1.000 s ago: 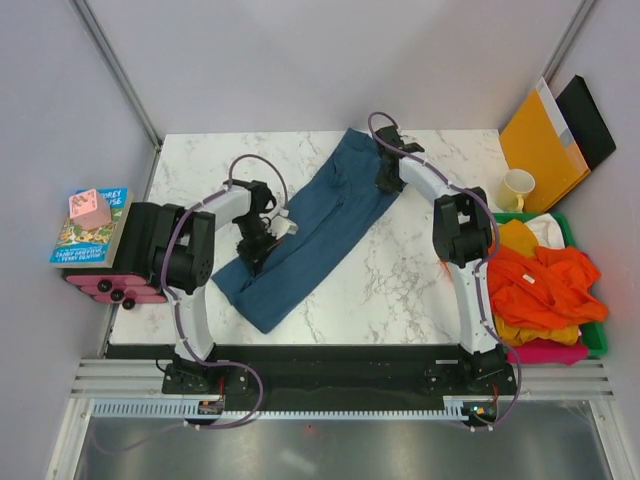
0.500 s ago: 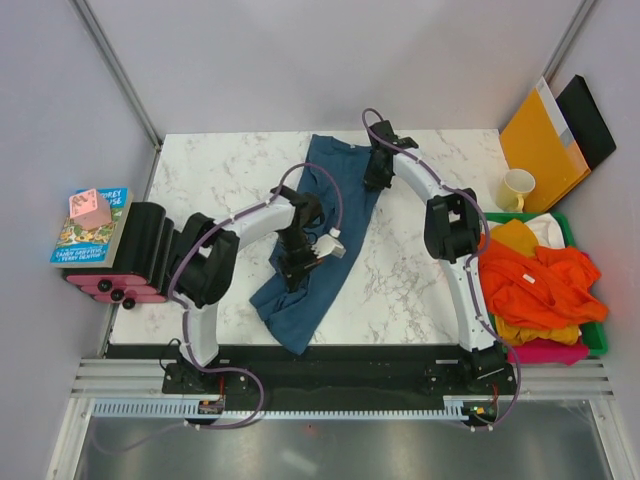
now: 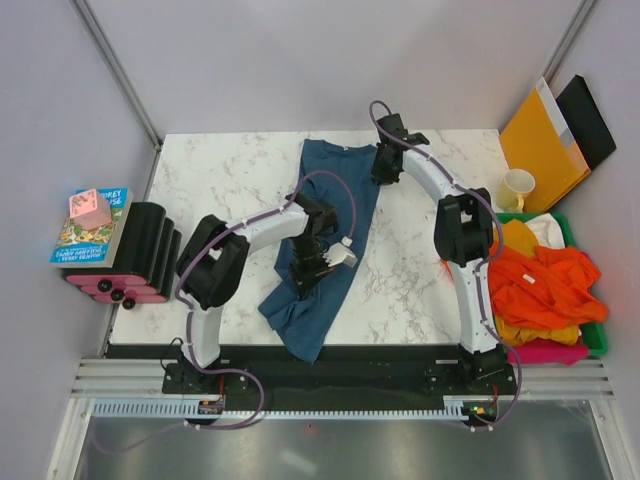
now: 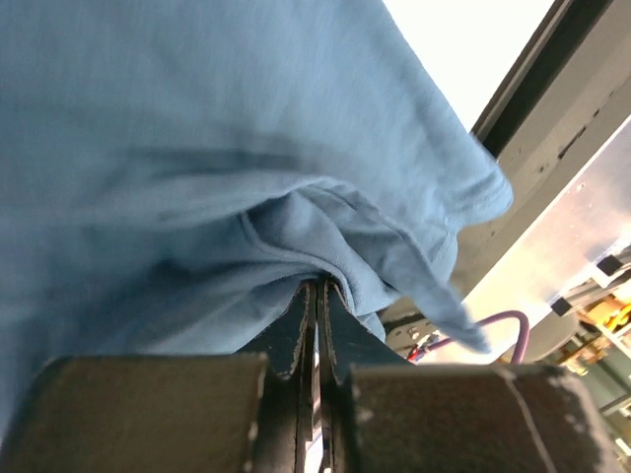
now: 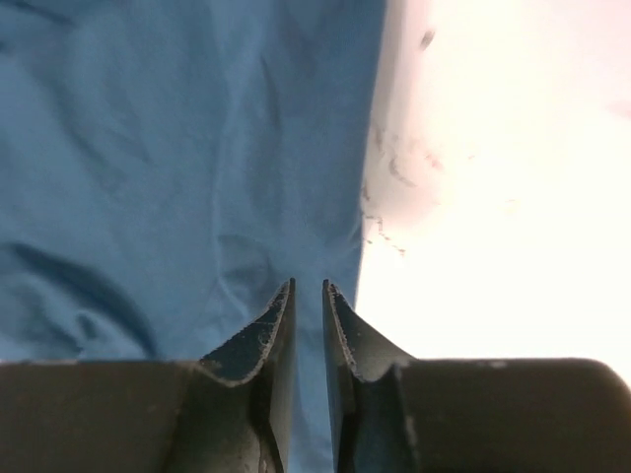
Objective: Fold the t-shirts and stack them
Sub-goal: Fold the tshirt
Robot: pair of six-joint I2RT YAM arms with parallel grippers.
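Observation:
The dark teal-blue t-shirt point(image 3: 335, 195) lies as a long band on the marble table point(image 3: 210, 180), from the back middle to the near edge, where its lower end overhangs. My left gripper point(image 3: 318, 265) is shut on a fold of it and holds it up; the cloth fills the left wrist view point(image 4: 197, 118) above the gripper point(image 4: 317, 288). My right gripper point(image 3: 386, 168) is part open at the shirt's far right edge; the right wrist view shows the gripper point(image 5: 308, 286) with its jaws a narrow gap apart on the cloth point(image 5: 177, 148). Orange point(image 3: 545, 285), yellow point(image 3: 518, 238) and pink point(image 3: 545, 352) t-shirts lie heaped at the right.
The heap sits in a green bin point(image 3: 600, 340) off the table's right side. A cream mug point(image 3: 517, 188), an orange envelope point(image 3: 540, 135) and a black folder point(image 3: 590, 120) stand at the back right. Books with a pink cube point(image 3: 88, 207) and a black rack point(image 3: 140, 255) are at the left.
My left gripper has carried the shirt's lower end from the left to the middle and towards the near edge, turning the band nearly upright in view. My right gripper stayed at the far end.

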